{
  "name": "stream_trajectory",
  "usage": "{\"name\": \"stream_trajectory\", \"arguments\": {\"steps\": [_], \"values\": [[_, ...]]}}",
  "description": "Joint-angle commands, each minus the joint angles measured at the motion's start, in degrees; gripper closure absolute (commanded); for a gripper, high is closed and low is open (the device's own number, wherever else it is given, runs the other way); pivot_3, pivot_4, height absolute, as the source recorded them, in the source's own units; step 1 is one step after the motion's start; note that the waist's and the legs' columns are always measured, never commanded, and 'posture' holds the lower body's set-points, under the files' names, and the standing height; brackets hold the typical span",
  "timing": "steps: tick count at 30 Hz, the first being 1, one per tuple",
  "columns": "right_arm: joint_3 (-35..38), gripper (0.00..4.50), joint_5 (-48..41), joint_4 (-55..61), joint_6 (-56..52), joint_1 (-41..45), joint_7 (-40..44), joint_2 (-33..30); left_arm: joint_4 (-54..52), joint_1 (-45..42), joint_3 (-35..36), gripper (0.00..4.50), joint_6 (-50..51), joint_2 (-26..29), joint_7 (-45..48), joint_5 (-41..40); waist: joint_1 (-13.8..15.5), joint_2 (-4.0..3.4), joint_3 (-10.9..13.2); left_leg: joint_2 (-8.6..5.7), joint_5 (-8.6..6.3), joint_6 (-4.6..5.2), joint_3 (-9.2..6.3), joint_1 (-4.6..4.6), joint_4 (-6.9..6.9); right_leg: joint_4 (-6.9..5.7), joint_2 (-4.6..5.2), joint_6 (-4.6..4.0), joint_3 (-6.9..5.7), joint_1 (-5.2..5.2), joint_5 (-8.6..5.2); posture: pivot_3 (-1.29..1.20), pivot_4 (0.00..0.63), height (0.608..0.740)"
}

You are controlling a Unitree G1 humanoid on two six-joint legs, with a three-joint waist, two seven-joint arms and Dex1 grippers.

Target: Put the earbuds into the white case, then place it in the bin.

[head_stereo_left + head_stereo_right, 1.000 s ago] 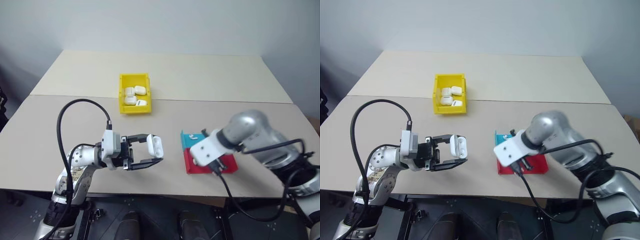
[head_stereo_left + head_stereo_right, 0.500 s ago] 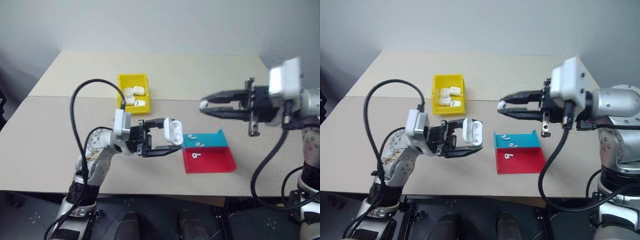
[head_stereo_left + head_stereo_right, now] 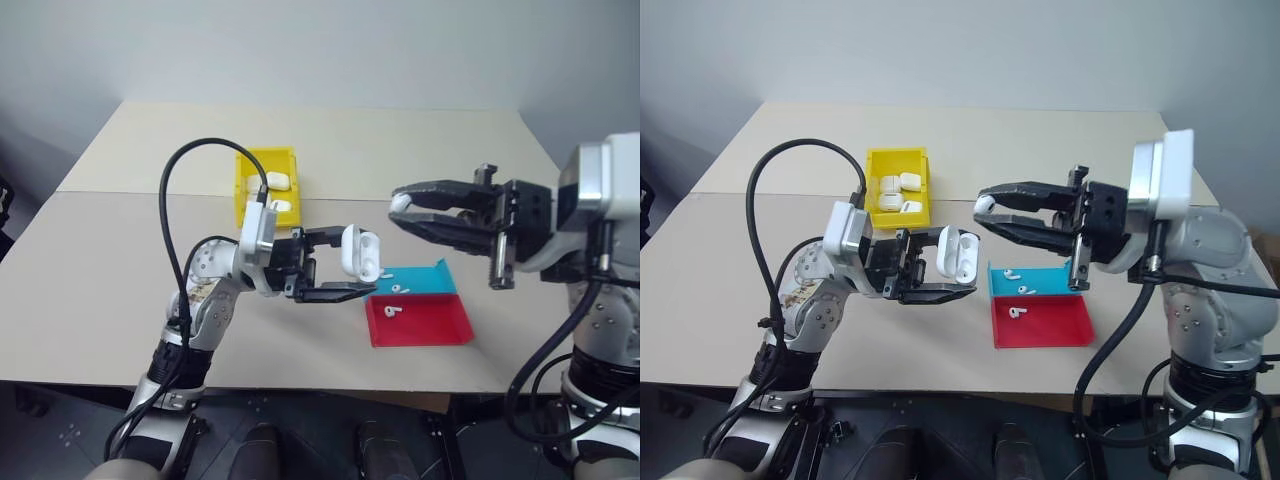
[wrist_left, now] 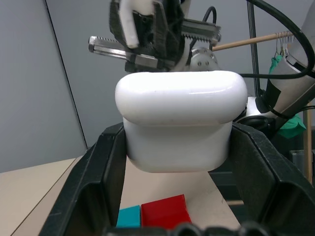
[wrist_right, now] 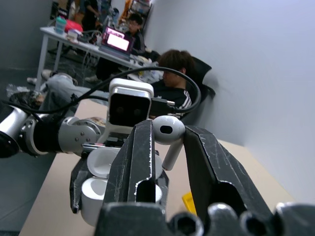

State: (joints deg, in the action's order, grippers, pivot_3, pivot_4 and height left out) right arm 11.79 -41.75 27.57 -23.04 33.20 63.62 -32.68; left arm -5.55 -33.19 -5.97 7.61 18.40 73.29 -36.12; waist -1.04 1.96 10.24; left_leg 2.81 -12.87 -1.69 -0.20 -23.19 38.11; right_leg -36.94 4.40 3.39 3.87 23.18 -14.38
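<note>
Both arms have risen to face each other over the table, left gripper [image 3: 335, 262] clamping the open case [image 3: 359, 253], right gripper [image 3: 402, 211] apparently pinching an earbud [image 5: 168, 132].

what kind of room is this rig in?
Probably a shared lab or office. Behind the beige table and plain wall, the right wrist view shows a person seated near a desk with an open laptop.
</note>
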Motion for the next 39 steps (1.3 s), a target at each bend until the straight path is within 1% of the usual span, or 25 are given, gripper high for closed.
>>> {"name": "stream_trajectory", "arguments": {"steps": [1,12,33,36,39], "values": [[-1.17,3.54,-0.10,-0.13,3.75,0.33,0.56,0.42,-1.56,-0.41,0.81,1.72,-0.47,-0.91,-0.46,-1.15,0.06,0.00,0.00,0.00,0.00,0.00,0.00,-0.01,0.00,0.00,0.00,0.00,0.00,0.01,0.00,0.00,0.150,0.740],[-5.43,3.54,2.86,-3.18,7.96,-1.29,1.78,-0.19,-3.27,0.86,0.80,1.72,-0.42,-1.35,-0.95,-1.13,0.09,0.00,0.00,0.00,0.00,0.00,0.00,0.00,0.00,0.01,0.00,0.00,0.00,0.00,0.00,0.00,0.150,0.740],[-7.30,3.54,5.24,-5.24,11.07,-2.73,3.08,-1.27,-3.86,1.43,0.39,1.72,-0.68,-1.56,-1.47,-0.69,0.12,0.00,0.00,0.00,0.00,0.00,0.00,0.00,0.00,0.03,0.00,0.00,0.00,0.00,0.00,0.00,0.150,0.740],[-7.54,2.84,5.73,-5.18,11.74,-2.90,3.12,-1.41,-3.77,1.41,0.33,1.72,-0.72,-1.65,-1.54,-0.60,0.14,0.00,0.00,0.00,0.00,0.00,0.00,0.00,0.00,0.03,0.00,0.00,0.00,0.00,0.00,0.00,0.150,0.740],[-8.07,1.84,7.72,-5.66,13.37,-2.93,2.56,-1.35,-3.75,1.48,0.23,1.72,-0.72,-1.73,-1.57,-0.49,0.11,0.00,0.00,0.00,0.00,0.00,0.00,0.00,0.00,0.03,-0.01,0.00,0.00,0.00,0.00,0.00,0.150,0.740]]}}
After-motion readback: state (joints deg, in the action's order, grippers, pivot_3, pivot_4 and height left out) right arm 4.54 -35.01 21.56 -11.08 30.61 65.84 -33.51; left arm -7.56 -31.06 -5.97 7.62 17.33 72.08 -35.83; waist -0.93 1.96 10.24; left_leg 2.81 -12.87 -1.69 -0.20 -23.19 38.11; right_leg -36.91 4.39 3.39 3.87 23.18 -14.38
